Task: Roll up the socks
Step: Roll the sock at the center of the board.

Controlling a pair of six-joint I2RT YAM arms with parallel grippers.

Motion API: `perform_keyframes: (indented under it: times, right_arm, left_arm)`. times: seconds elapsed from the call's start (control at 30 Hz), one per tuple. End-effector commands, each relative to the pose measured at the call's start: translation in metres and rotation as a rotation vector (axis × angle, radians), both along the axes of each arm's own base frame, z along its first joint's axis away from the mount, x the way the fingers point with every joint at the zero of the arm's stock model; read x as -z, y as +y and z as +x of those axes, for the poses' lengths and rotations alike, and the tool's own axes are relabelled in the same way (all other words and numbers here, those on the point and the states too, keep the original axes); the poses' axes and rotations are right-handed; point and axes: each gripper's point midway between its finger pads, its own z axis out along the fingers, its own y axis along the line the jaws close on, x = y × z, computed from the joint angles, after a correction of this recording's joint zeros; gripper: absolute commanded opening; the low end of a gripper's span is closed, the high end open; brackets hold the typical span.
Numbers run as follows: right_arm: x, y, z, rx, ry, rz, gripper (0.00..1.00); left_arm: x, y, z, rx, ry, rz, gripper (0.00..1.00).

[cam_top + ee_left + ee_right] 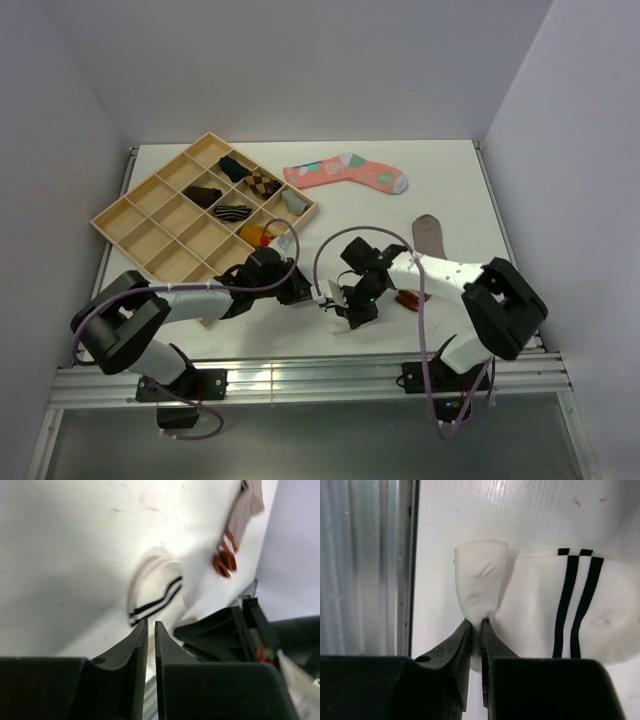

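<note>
- Two socks lie on the white table (450,180) near its front edge. The white sock (540,615) with dark cuff stripes is between the two arms. The brown sock (427,232) is to its right, red-striped cuff nearest the arms.
- On a raised fold of the white sock, beside the stripes, the right jaws are clamped.
- In the air to the left of that sock the left jaws stand almost together, with a thin slit between them.
- Farther back lie a coral sock (345,172) and a wooden tray (150,179) holding bundled socks.
</note>
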Motion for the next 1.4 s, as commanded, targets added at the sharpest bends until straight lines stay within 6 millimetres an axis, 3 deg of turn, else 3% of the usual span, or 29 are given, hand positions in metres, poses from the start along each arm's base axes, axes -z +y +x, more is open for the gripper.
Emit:
perform_keyframes:
  times: [0.0,0.03,0.07,0.13,0.37,0.63,0.73,0.87,1.0,1.37]
  right_arm:
    - [-0.012,-0.009,-0.015,-0.007,0.22,-0.017,0.09]
    - [-0.018,-0.012,-0.008,0.019,0.261,-0.035,0.09]
    - [-0.017,-0.016,-0.004,0.034,0.362,-0.07,0.09]
    - [-0.016,-0.012,0.002,0.048,0.406,-0.071,0.1]
    - [-0.002,-0.012,0.018,0.198,0.533,-0.18,0.1]
    - [0.016,-0.016,0.027,0.27,0.569,-0.264,0.1]
    - [0.019,-0.015,0.027,0.276,0.587,-0.274,0.1]
    - [0.02,-0.015,0.03,0.288,0.6,-0.282,0.1]
    - [0.021,-0.014,0.033,0.293,0.616,-0.289,0.1]
    - [0.021,-0.013,0.036,0.302,0.62,-0.296,0.1]
  left_arm:
    - [-0.017,0.016,0.027,-0.187,-0.145,-0.01,0.15]
    - [-0.017,0.024,0.034,-0.241,-0.189,0.022,0.17]
    - [-0.029,0.021,0.031,-0.228,-0.304,0.052,0.17]
    - [-0.033,0.014,0.024,-0.2,-0.335,0.049,0.17]
    - [-0.018,0.007,0.01,-0.135,-0.429,0.07,0.2]
    - [-0.043,-0.03,-0.018,0.08,-0.643,-0.042,0.28]
    - [-0.044,-0.042,-0.026,0.156,-0.672,-0.059,0.33]
    - [-0.025,-0.048,-0.029,0.224,-0.685,-0.014,0.36]
    - [-0.02,-0.061,-0.041,0.322,-0.69,-0.052,0.36]
    - [0.002,-0.074,-0.04,0.401,-0.678,0.005,0.39]
